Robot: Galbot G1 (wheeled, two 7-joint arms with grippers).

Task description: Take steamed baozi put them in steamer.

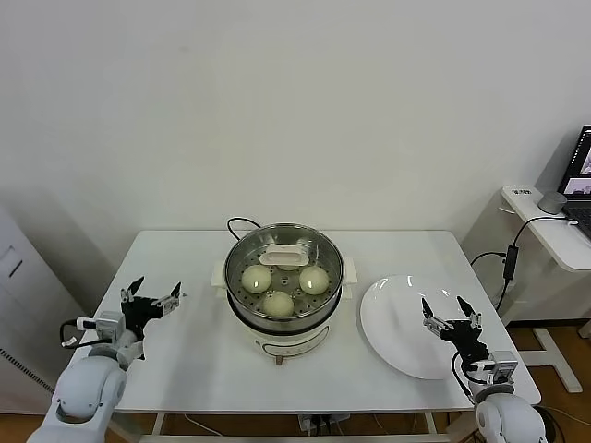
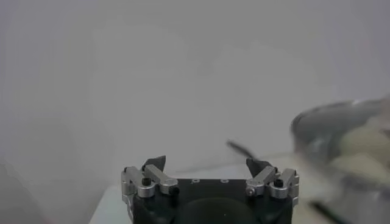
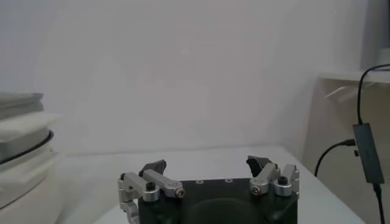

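The steamer [image 1: 238,258], a shiny steel basket on a white pot base, stands mid-table. Three cream-white steamed baozi lie inside: one on the left [image 1: 257,277], one on the right [image 1: 314,279], one at the front [image 1: 278,303]. A white handle-shaped piece [image 1: 284,251] shows behind them. My left gripper [image 1: 152,297] hovers open and empty over the table, left of the steamer. My right gripper [image 1: 448,312] is open and empty above the right part of the bare white plate [image 1: 392,318]. The left wrist view shows open jaws [image 2: 207,163] and the blurred steamer [image 2: 341,137]; the right wrist view shows open jaws [image 3: 207,164].
A black cord [image 1: 238,222] runs from behind the steamer. Beyond the table's right edge stands a white side desk [image 1: 545,226] with a laptop [image 1: 582,171] and hanging cables [image 1: 508,263]. A wall is close behind the table.
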